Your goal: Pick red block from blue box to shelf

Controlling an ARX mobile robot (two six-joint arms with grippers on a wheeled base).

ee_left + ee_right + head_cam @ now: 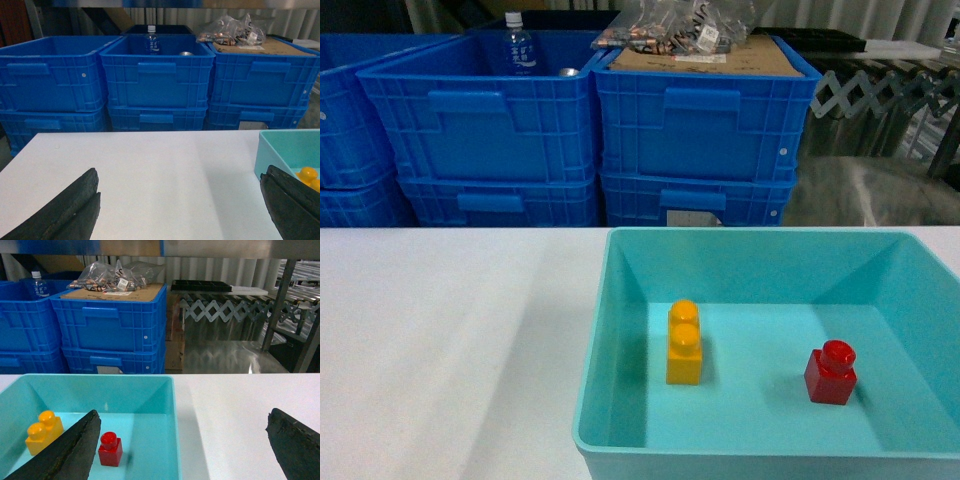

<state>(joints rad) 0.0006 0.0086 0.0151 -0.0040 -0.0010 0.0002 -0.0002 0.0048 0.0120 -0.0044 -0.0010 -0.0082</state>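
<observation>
**Mia:** Where is the red block [831, 372]?

**Ben:** It sits on the floor of the blue box [590, 400], on the right side, with its round stud up. The blue box is on the white worktop [450, 340], at the near edge.

**Mia:** Is anything beside it?

**Ben:** A yellow two-stud brick [684, 343] stands on the left side of the box, well apart from the red one.

**Mia:** Is the robot holding it?

**Ben:** No. The right gripper [182, 450] has its fingers [70, 450] spread wide and holds nothing. One finger hangs over the box, just left of the red block in the wrist view. The left gripper [180, 210] is spread wide too, over the bare worktop beside the box.

**Mia:** What could go wrong?

**Ben:** I think the block is small and smooth, so a finger could bump it and make it slide or tip over. A finger could also hit the box wall [175, 440] on the way down and push the whole box.

**Mia:** And the shelf?

**Ben:** Only a shiny steel rail [230, 247] shows along the top of the right wrist view. The block could slip out on the way up if the pinch is weak.
</observation>
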